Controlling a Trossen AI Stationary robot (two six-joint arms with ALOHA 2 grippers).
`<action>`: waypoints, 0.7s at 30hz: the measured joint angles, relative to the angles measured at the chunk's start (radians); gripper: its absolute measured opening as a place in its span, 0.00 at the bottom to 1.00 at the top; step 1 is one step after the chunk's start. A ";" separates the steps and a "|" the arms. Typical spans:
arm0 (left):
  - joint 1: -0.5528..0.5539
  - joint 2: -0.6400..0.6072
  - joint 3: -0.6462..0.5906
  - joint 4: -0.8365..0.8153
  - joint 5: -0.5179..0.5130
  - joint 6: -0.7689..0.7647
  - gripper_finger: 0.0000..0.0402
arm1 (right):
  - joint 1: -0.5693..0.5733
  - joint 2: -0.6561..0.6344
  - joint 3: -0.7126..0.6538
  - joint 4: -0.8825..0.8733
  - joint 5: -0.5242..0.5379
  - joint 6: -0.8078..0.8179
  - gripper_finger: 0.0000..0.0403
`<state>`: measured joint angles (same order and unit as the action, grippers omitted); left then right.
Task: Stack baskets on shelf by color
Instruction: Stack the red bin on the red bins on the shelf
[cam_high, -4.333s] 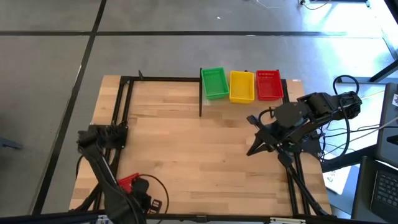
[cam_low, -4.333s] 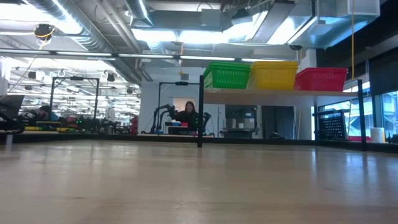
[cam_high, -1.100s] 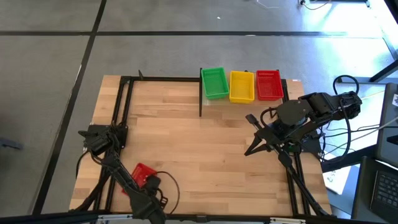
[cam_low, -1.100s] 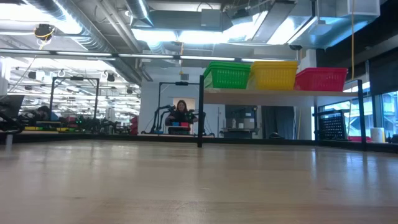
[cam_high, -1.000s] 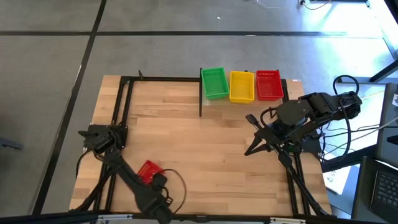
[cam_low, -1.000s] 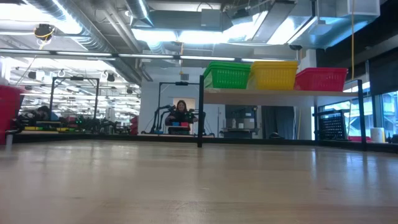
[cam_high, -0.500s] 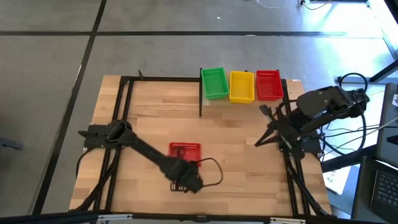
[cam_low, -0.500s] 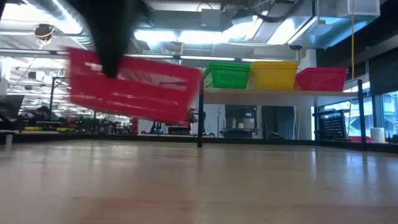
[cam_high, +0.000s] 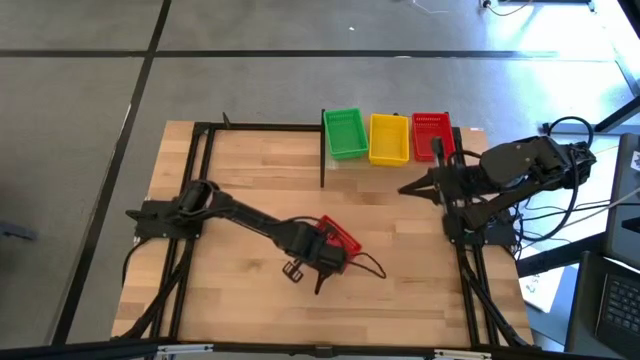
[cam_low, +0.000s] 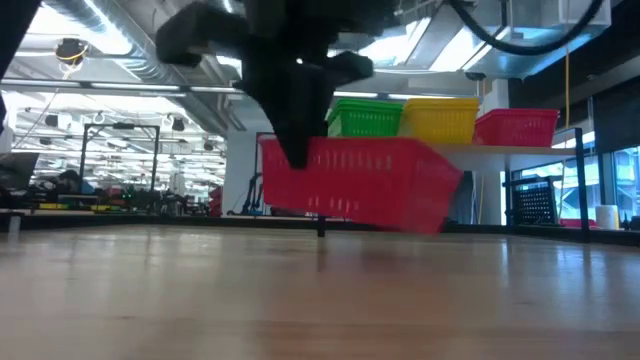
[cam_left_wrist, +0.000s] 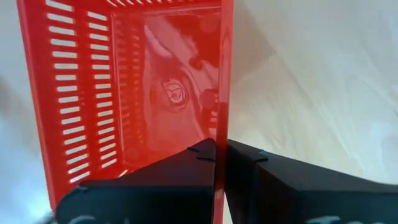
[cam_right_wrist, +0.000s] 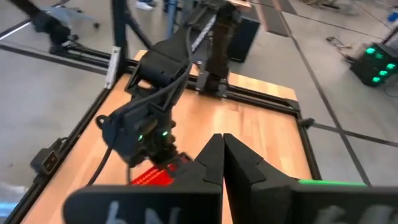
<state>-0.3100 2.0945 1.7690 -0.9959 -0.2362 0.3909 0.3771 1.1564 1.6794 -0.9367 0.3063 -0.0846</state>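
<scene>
The left gripper (cam_left_wrist: 220, 155) is clamped on the rim of a red basket (cam_high: 335, 240), holding it tilted above the middle of the wooden table (cam_high: 250, 180). The right gripper (cam_right_wrist: 222, 152), fingers together, hovers near the shelf (cam_low: 500, 151), where green (cam_high: 345, 132), yellow (cam_high: 388, 138) and red (cam_high: 430, 134) baskets sit side by side; a bright workshop lies beyond.

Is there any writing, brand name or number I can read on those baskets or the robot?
None is readable.
Red basket held by the left hand: a round moulded mark on its floor, too blurred to read.
Right hand: pale marks on its body, too blurred to read.

left pincer (cam_high: 322, 262) carried red basket (cam_high: 338, 237) from near-left edge to table centre | right pincer (cam_high: 404, 189) swung shelfward
</scene>
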 joint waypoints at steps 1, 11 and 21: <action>0.007 0.000 -0.012 0.018 0.022 0.050 0.00 | 0.000 0.000 0.000 0.000 0.012 0.003 0.00; 0.048 -0.001 -0.110 0.081 0.110 0.269 0.00 | 0.000 0.000 0.000 0.000 0.015 0.031 0.00; 0.052 -0.001 -0.128 0.175 0.098 0.301 0.11 | 0.000 0.000 0.000 0.001 0.017 0.039 0.00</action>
<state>-0.2578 2.0937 1.6413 -0.8204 -0.1386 0.6914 0.3771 1.1561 1.6794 -0.9360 0.3229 -0.0452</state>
